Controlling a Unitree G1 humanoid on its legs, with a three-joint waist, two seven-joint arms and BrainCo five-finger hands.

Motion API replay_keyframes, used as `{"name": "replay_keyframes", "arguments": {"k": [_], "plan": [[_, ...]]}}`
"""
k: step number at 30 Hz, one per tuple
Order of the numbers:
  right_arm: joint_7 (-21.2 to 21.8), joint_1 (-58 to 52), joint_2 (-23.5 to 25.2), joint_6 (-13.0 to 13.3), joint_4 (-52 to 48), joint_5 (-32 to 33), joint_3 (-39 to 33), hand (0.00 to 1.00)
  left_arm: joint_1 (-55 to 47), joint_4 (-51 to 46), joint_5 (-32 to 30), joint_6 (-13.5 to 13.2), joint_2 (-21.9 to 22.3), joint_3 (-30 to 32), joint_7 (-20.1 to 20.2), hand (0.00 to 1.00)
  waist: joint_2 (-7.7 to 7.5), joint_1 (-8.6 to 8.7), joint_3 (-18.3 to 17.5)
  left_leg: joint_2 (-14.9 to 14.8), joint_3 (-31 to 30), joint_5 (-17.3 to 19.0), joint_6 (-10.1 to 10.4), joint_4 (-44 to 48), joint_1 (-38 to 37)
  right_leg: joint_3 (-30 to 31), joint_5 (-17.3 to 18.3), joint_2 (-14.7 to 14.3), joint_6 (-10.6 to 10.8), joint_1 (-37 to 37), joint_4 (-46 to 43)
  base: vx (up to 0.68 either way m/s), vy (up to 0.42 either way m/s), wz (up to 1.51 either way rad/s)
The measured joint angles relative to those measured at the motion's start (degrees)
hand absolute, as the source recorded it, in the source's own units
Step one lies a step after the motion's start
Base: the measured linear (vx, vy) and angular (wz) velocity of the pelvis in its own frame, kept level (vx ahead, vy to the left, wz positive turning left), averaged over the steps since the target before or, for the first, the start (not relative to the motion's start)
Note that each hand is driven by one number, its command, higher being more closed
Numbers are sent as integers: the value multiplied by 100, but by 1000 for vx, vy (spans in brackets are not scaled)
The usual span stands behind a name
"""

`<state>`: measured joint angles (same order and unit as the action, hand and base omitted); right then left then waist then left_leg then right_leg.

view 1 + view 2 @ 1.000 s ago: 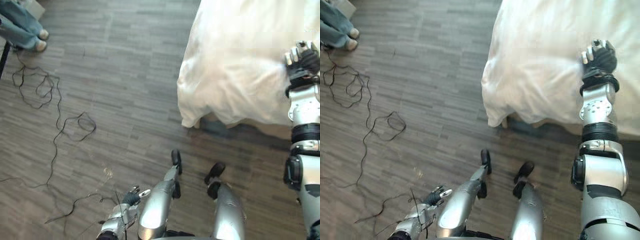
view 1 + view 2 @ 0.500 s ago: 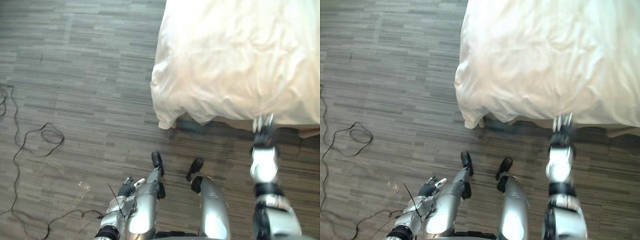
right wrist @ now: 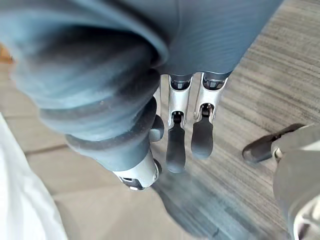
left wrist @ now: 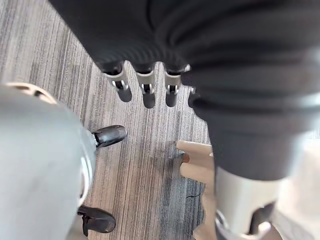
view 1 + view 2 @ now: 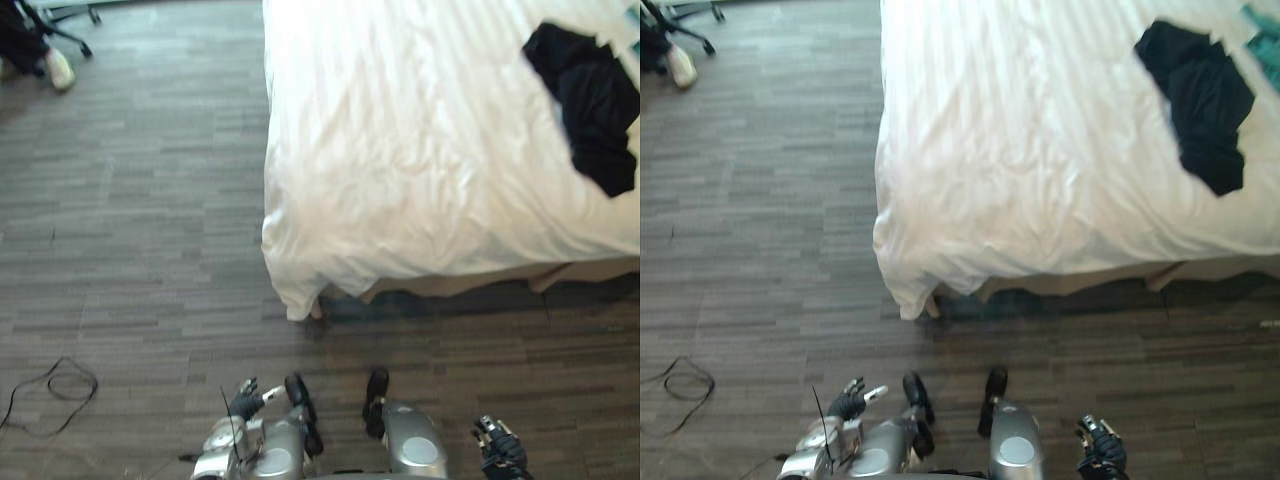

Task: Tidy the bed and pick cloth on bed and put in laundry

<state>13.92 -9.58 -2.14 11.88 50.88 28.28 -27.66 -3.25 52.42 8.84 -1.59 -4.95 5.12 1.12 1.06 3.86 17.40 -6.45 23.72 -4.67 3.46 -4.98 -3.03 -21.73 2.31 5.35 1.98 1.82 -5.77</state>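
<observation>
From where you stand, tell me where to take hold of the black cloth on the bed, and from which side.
Pinch the black cloth at its narrow lower end, nearest the bed's foot edge, where it is crumpled. Come from above with the right hand, as the cloth lies on the white duvet toward your right. That hand hangs low and open, so probably step closer first.

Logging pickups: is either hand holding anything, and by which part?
Nothing. Left hand and right hand hang open; the black cloth lies untouched on the bed.
</observation>
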Motion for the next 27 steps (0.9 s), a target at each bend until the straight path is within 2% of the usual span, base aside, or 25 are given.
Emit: {"name": "replay_keyframes", "arguments": {"k": [2,4,6,8,10,13,14,16,17,19,21,23,24,26,27], "plan": [[-32,3,-26,179,-8,-572,215,0,-70,-3,5,11,-1,-1,4,0,20,6,-239,-4,5,66,28,-21,-152,1,-71,-61,8,-260,266,143,-3,-6],[-228,21,-75,331,-7,-1654,625,0,-26,-9,4,43,-5,-40,9,0,18,-11,-433,-6,-6,112,49,-21,-279,-16,-157,-111,16,-493,507,134,-6,1],[-240,75,-73,343,9,-2457,1037,0,45,-11,2,132,-15,-161,14,0,14,-13,-506,-4,-19,145,64,-20,-443,-44,-196,-143,-1,-710,666,89,-6,4],[-227,151,-72,336,99,-2851,1323,0,51,-9,4,180,0,-323,11,0,17,-9,-534,4,-62,166,89,-21,-563,-90,-204,-161,12,-898,775,93,-9,7],[-263,204,-134,286,199,-2886,1477,0,49,-3,2,285,37,-401,10,0,21,-5,-604,13,-124,168,90,-21,-591,-128,-213,-168,25,-979,846,58,-7,11],[-299,212,-169,11,238,-2588,1701,0,9,43,-58,442,51,-499,6,0,17,-28,-635,19,-148,175,101,-20,-755,-125,-224,-203,39,-1188,906,53,-4,-2],[-316,215,-171,-88,244,-2503,1702,0,-50,113,-44,522,50,-493,7,0,15,-33,-637,7,-123,222,159,15,-866,-73,-224,-224,39,-1278,924,4,3,-24],[-378,235,-181,-228,346,-2379,1719,0,-92,246,393,785,27,-417,9,0,-6,-58,-647,-83,-20,460,145,417,-831,53,-223,-238,37,-1365,952,-15,-9,-37],[-375,234,-216,-293,422,-2381,1721,0,-100,328,733,925,15,-268,-13,0,-11,-128,-653,-173,-1,664,132,948,-669,198,-230,-229,15,-1379,961,-43,-32,-52],[-374,235,-319,-350,564,-2433,1749,0,-104,389,860,921,34,15,-11,0,-22,-166,-643,-284,-219,824,18,1922,-304,412,-228,-162,0,-1371,948,-36,-38,-59],[-368,227,-472,-336,827,-2447,1756,0,-162,391,671,748,124,298,13,0,28,-190,-590,-325,-1054,920,-11,2962,-11,915,-223,-120,-4,-1334,762,-17,24,-102],[-364,178,-626,-337,904,-2453,1755,0,-257,393,549,587,199,377,31,0,224,-200,-612,-343,-1687,1124,18,3132,-110,1423,-184,-231,-37,-1238,639,-17,121,-163],[-361,133,-716,-334,899,-2433,1771,0,-304,416,389,444,207,396,112,0,307,-165,-611,-326,-2098,1271,111,3025,-285,1946,-181,-372,-39,-1028,523,-11,126,-182],[-360,114,-746,-337,898,-2417,1795,0,-284,432,381,364,186,379,142,0,268,-167,-633,-234,-2347,1378,69,2778,-370,2451,-188,-494,-27,-718,456,-26,95,-153],[-361,72,-751,-341,899,-2350,1806,0,-251,432,338,350,183,332,137,0,228,-159,-680,-181,-2469,1439,128,2593,-371,2673,-233,-534,39,-529,450,-76,133,-135]]}}
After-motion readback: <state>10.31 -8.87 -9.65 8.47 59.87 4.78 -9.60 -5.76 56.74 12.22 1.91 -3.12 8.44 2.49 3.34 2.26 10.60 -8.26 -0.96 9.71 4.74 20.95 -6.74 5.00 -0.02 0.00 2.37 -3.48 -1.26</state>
